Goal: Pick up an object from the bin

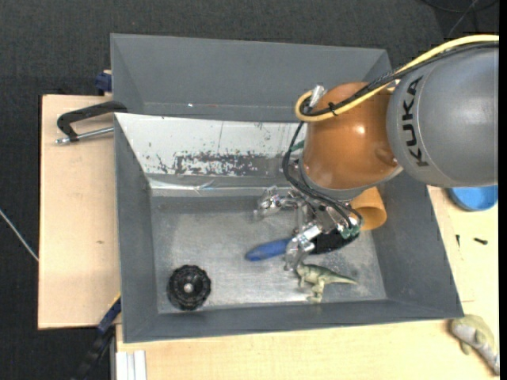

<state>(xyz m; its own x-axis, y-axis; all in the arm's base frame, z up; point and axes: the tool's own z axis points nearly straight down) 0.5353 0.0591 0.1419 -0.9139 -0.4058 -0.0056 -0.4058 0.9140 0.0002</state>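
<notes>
My gripper (pixel 310 237) hangs low over the right middle of the bin floor, under the arm's orange cover. A small blue elongated thing (pixel 265 251) lies just to its left, and its right end reaches the gripper's tip; whether it is gripped cannot be made out. A pale green toy dinosaur (pixel 319 276) lies directly below the gripper, near the bin's front wall. An orange-tan cup-like thing (pixel 371 210) rests to the gripper's right, partly hidden by the cover.
A black round knob-like disc (pixel 188 286) sits alone in the bin's front left corner. Bare floor stretches between it and the blue thing. The arm's bulk covers the bin's back right part.
</notes>
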